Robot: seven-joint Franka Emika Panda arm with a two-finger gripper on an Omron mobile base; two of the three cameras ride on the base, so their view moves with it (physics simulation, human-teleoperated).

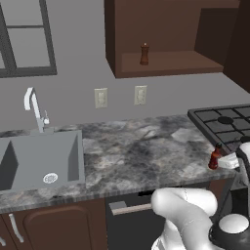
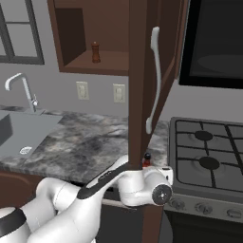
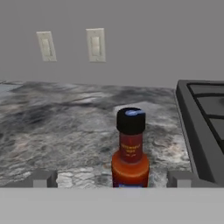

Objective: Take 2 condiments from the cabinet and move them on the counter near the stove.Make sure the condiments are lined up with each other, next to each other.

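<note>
The red sauce bottle [image 3: 130, 151] with its black cap stands upright on the marble counter [image 3: 65, 127], just left of the stove [image 3: 203, 127]. My gripper [image 3: 111, 178] is open, one fingertip wide on each side of the bottle and neither touching it. From the left base view the bottle [image 1: 215, 156] sits at the counter's [image 1: 136, 156] front right corner beside the stove [image 1: 222, 122], with my gripper [image 1: 226, 161] just to the right of it. The brown pepper mill [image 1: 144, 53] stands upright on the shelf of the wall cabinet [image 1: 171, 66]. In the right base view the pepper mill [image 2: 95, 52] stands on the cabinet shelf [image 2: 111, 61].
The cabinet's open door [image 2: 142, 85], with a long pale handle, hangs over the counter in front of the bottle [image 2: 146, 160]. A grey sink [image 1: 39, 161] and faucet [image 1: 33, 110] lie to the left. Two wall outlets [image 1: 119, 96] are on the backsplash. A dark microwave [image 2: 213, 42] hangs above the stove [image 2: 209, 156].
</note>
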